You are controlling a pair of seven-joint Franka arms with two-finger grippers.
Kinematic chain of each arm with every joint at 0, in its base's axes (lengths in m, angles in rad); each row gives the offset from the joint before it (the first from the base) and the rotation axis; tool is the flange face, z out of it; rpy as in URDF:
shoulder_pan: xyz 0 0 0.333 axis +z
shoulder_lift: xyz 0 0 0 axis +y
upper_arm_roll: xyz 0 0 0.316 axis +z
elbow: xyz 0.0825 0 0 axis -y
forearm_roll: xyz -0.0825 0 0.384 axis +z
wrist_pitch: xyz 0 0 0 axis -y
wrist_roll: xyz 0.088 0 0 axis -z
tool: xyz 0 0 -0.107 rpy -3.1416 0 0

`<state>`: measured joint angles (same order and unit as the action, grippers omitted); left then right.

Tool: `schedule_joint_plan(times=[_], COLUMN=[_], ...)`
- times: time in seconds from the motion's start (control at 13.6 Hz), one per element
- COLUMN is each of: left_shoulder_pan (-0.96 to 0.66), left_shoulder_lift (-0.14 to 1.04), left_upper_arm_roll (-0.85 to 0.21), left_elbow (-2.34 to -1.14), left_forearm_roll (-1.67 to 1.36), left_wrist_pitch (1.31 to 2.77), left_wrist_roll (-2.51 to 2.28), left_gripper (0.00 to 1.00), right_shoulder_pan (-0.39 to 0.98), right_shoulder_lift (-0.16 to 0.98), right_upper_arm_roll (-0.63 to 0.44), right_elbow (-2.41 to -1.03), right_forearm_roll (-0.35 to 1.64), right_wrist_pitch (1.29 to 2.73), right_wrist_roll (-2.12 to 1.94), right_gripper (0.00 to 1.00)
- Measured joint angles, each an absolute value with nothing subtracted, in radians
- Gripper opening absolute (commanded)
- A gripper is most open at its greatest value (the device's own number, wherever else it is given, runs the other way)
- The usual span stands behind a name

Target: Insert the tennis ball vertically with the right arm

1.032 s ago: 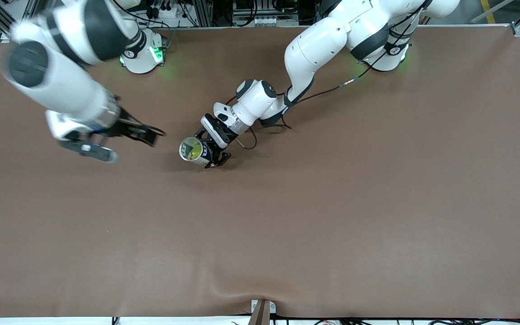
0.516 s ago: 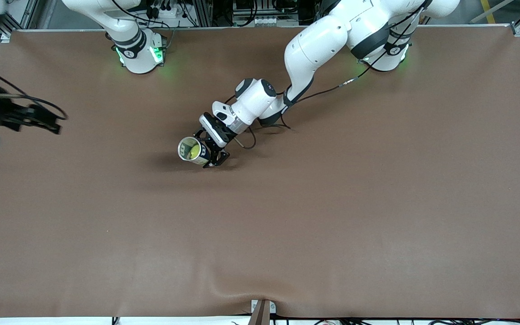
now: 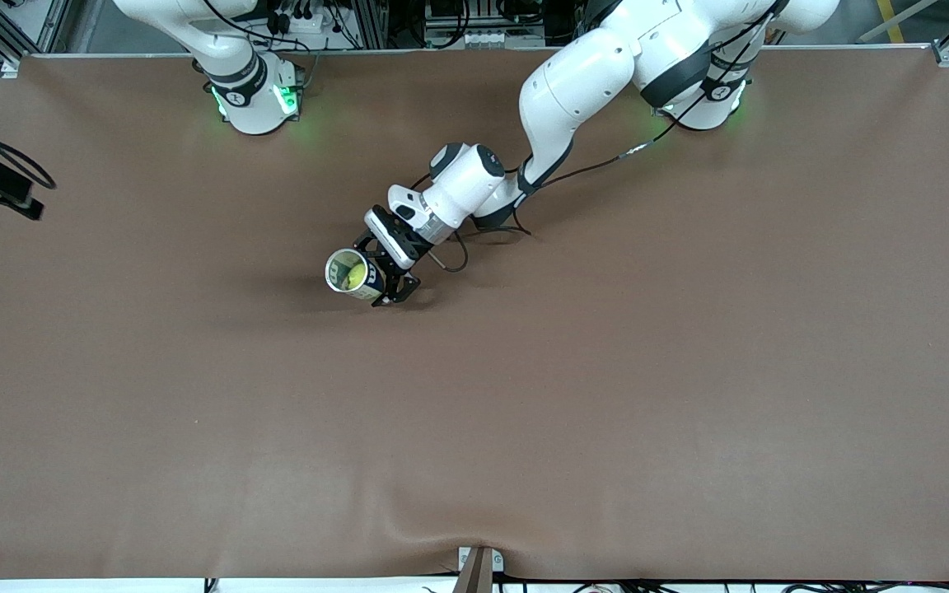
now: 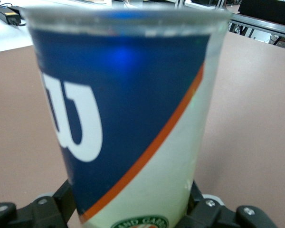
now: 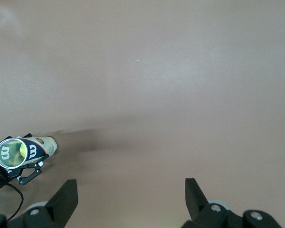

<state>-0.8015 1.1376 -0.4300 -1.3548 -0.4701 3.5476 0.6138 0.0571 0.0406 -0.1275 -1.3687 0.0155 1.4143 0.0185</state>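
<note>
Blue-and-white clear plastic tennis-ball can, orange stripe on its label, upright near mid-table: my landmark. I see my left gripper pinching its lower wall from both sides, I judge to steady its open mouth for a drop from above. Yellow-green felt tennis ball already sits inside the can. Right gripper, fingers spread and empty, hangs high over the right arm's end of the table, well apart from the can. Brown matte table covering lies flat, rippled at its near edge; aluminium framing and cabling line the arms' base edge.
</note>
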Motion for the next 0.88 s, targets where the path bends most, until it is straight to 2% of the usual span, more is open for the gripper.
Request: schedule_joint_plan(times=[0.29,0.59,0.88], left_shoulder_pan=[-0.801,-0.8,-0.799], left_shoulder_lift=[1.138,1.138,1.138], left_upper_arm_roll=[-0.428,-0.427,-0.427], left_elbow=[-1.384,-1.404,-1.42], left_forearm_roll=[-0.47,-0.47,-0.47], left_wrist_pitch=[3.548,3.548,3.548], left_wrist_roll=[0.613,0.611,0.611], left_gripper=[0.94,0.94,0.94], right_shoulder_pan=[0.043,0.045,0.044], right_shoulder_lift=[0.017,0.003,0.001], right_upper_arm_roll=[-0.121,-0.079,-0.072], right_elbow=[-1.395,-1.498,-1.494], right_forearm_roll=[0.017,0.008,-0.026], right_wrist_pitch=[1.351,1.427,1.452], right_wrist_roll=[0.003,0.003,0.003], right_gripper=[1.0,1.0,1.0])
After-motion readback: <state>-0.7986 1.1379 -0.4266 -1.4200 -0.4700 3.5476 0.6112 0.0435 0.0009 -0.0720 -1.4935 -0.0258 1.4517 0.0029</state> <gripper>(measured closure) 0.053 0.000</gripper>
